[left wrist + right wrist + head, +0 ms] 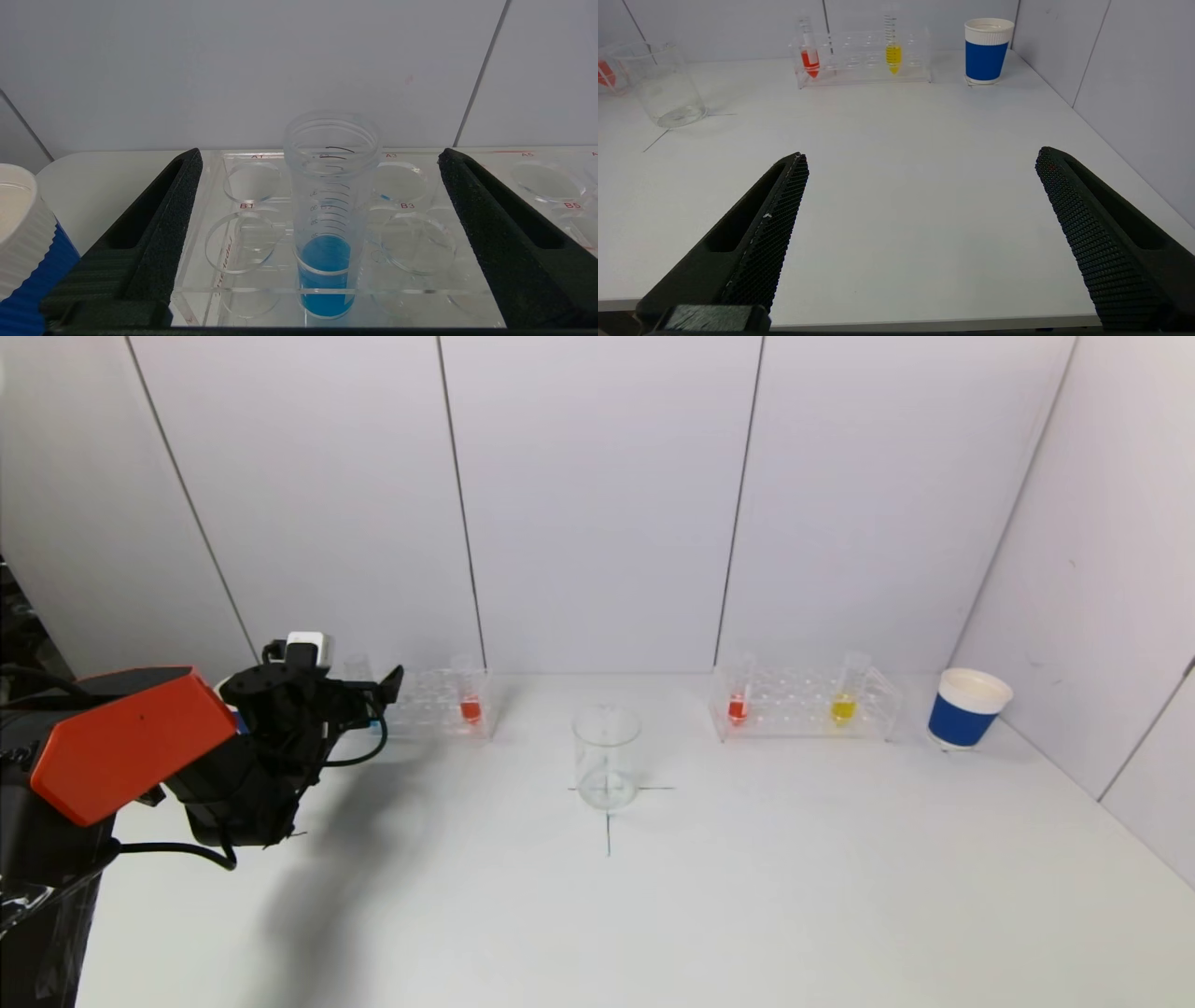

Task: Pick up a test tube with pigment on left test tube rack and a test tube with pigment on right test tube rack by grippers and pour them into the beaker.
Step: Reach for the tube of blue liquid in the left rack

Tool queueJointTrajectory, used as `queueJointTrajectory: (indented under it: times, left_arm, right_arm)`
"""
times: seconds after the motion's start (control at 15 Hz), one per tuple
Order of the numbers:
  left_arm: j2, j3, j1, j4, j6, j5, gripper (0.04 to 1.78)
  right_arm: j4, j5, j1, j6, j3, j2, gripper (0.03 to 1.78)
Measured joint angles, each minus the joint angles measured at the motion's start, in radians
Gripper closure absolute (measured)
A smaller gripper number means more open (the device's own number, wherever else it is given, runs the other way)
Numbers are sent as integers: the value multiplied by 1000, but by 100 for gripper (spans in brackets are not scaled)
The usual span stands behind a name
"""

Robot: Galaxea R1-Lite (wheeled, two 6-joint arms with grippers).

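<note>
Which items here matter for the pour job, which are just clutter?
In play:
- blue tube in left rack, open left claw straddling it
- right rack with red tube and yellow tube
- beaker, centre
- right claw, open, over bare table

Just lying about:
- blue paper cup by right rack
- second paper cup beside left rack

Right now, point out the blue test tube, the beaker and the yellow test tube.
blue test tube (325, 275): left wrist view, on its blue liquid.
beaker (607, 739): head view, on its glass wall.
yellow test tube (843, 708): head view, on its yellow liquid.
</note>
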Motion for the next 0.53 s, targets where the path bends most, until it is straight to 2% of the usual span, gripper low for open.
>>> queueJointTrajectory:
  times: [0.53]
  left_arm:
    - [1,-3,0,0,0,0,9]
  right_arm:
    - [0,0,0,0,0,0,4]
